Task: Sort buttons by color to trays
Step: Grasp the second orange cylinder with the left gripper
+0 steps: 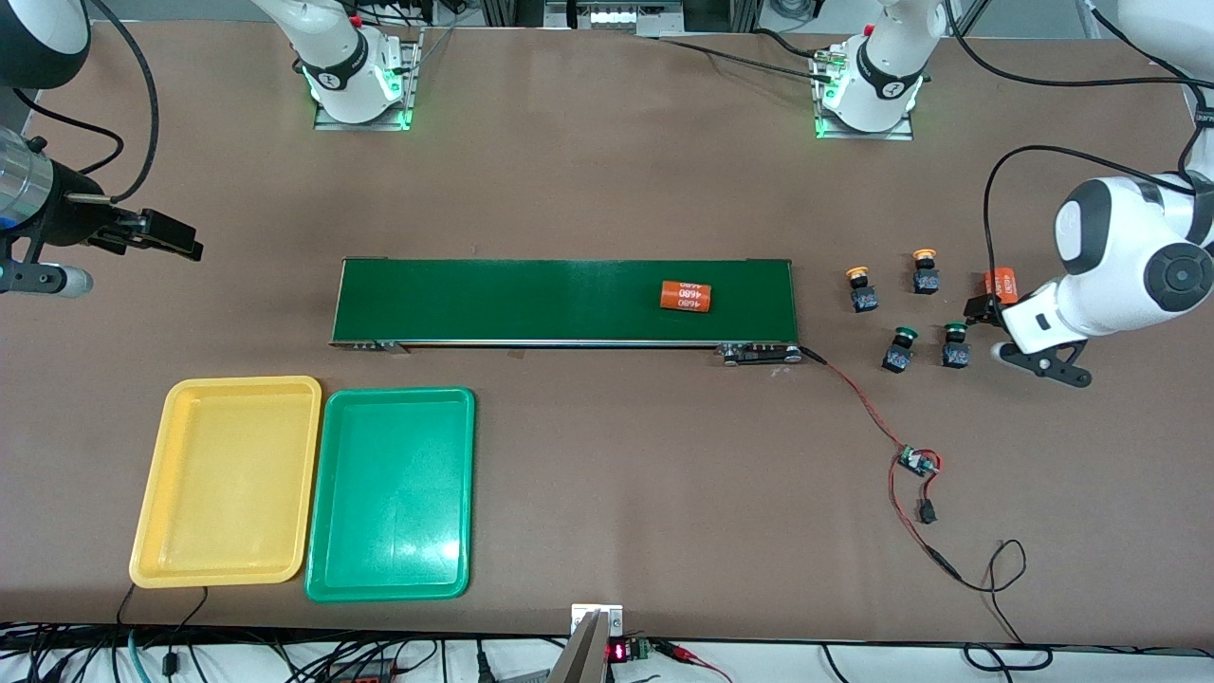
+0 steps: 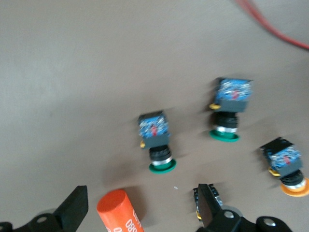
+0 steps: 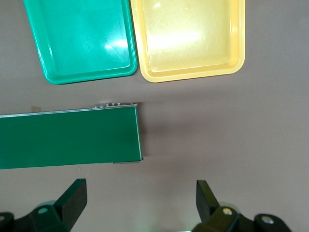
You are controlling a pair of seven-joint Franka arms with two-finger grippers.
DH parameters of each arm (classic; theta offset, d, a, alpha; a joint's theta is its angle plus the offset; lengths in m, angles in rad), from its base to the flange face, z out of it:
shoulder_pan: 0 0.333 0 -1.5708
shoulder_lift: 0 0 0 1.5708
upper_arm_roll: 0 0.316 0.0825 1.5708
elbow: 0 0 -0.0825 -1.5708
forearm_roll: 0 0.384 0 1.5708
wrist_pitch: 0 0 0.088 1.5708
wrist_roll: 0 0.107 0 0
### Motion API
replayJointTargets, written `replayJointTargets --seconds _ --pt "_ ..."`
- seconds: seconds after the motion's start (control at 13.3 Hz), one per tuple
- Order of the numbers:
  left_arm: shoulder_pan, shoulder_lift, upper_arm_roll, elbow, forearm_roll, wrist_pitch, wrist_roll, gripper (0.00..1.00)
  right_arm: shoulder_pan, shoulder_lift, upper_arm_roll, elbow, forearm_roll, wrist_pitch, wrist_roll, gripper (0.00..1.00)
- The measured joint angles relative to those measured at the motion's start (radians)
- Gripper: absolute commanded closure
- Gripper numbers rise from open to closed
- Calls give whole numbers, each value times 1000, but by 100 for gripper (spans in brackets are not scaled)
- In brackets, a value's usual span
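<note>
- Trays: green tray (image 1: pixel 391 495) and yellow tray (image 1: pixel 228 481) touch side by side at 7–8 o'clock on the table, nearest the camera, toward the right arm's end; both hold nothing.
- Green buttons (image 1: pixel 898 349) (image 1: pixel 955 345) sit at 3 o'clock, off the belt's (image 1: pixel 531 300) end.
- Yellow buttons (image 1: pixel 861 289) (image 1: pixel 926 271) lie a bit farther from the camera, same cluster.
- Left gripper (image 1: pixel 986 327) is low, just beside the green pair; buttons lie at its 9 o'clock. Jaws wide, empty.
- Left arm is much nearer, so it's likely the picker.
- Buttons lie tipped, caps toward the left gripper in its wrist view.
- Orange cylinder (image 1: pixel 686 296) on belt reads "4680"; a second (image 2: pixel 119 212) lies between the left jaws, untouched.
- Right gripper (image 1: pixel 175 237) waits at 9 o'clock, over bare table, jaws wide, empty.
</note>
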Motion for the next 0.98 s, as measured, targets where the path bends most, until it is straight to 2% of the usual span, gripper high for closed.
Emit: replayJointTargets --seconds 0.38,0.68,0.98 --pt "135 29 3 -72 0 44 -21 0 -19 0 -1 0 0 0 0 0" --pt "168 38 4 -152 0 79 -25 0 -19 0 0 0 0 0 0 0" --pt "172 48 25 -172 45 119 -24 0 -19 0 0 0 0 0 0 0"
